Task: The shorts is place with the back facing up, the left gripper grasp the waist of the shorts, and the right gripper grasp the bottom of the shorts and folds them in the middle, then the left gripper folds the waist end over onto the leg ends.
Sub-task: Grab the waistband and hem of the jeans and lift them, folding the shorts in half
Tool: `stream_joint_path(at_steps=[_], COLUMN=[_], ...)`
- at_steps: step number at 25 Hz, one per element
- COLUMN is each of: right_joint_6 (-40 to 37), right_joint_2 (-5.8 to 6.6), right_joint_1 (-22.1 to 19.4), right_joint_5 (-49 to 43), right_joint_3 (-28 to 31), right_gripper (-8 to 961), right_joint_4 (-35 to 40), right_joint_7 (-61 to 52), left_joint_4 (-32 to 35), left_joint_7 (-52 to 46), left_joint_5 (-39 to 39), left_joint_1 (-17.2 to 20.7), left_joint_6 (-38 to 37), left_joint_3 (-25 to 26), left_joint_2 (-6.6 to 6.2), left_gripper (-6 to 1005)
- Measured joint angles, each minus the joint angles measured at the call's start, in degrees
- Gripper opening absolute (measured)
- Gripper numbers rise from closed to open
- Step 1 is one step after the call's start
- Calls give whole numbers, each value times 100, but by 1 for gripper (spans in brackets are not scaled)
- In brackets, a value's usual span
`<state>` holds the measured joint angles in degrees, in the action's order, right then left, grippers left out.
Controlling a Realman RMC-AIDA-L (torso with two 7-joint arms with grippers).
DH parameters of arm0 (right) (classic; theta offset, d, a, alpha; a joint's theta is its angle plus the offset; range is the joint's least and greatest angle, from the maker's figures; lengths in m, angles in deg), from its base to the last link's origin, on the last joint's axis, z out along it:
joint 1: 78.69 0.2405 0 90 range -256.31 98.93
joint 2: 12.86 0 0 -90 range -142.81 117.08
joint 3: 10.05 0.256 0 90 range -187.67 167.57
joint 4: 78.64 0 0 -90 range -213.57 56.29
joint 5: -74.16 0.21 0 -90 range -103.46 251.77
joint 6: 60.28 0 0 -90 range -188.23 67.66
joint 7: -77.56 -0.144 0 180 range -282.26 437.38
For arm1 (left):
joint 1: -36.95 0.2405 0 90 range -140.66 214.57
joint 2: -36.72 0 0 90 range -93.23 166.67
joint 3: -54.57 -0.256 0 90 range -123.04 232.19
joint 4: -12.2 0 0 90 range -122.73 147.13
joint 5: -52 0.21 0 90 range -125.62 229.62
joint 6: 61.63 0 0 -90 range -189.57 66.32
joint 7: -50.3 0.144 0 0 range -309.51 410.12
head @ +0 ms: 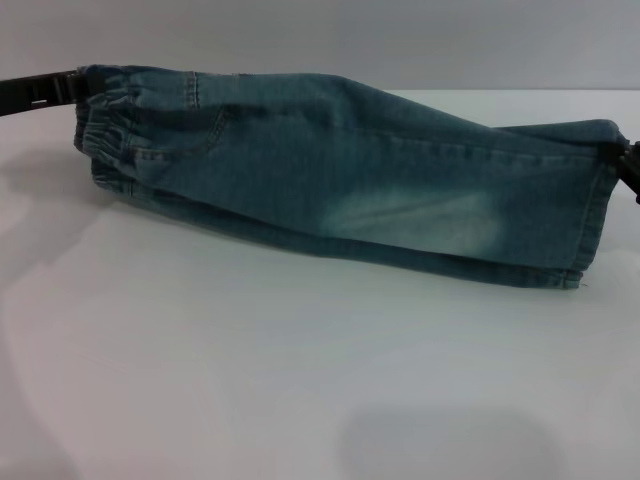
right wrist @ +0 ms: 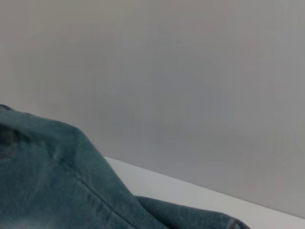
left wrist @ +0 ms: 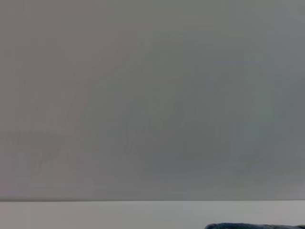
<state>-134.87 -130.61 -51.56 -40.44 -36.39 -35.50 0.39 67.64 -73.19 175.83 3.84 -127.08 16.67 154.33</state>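
Shorts (head: 340,170) held up off the table (head: 300,400) near its far edge, stretched between both grippers. Left gripper (head: 62,88) clamped on the waist, right gripper (head: 628,160) on the hem, so the lengthwise fold hangs even.

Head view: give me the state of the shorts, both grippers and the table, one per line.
denim shorts: folded lengthwise, held up by both ends, lower edge near the table.
left gripper: at the elastic waist end, holding it.
right gripper: at the leg-hem end, holding it.
white table: bare surface under the shorts.
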Motion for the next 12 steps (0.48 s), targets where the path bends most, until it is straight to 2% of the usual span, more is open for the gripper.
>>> stream_joint_path(at_steps=[12], right_joint_6=[709], right_joint_2=[15], right_joint_1=[158], right_joint_5=[0], right_joint_3=[-45], right_gripper=[-1], right_joint_4=[-419], right_joint_7=[140], left_joint_4=[-96], left_joint_7=[-55], left_joint_5=[4], left_joint_1=[-10], left_joint_6=[645], left_joint_3=[-481], left_joint_2=[7], left_gripper=[51])
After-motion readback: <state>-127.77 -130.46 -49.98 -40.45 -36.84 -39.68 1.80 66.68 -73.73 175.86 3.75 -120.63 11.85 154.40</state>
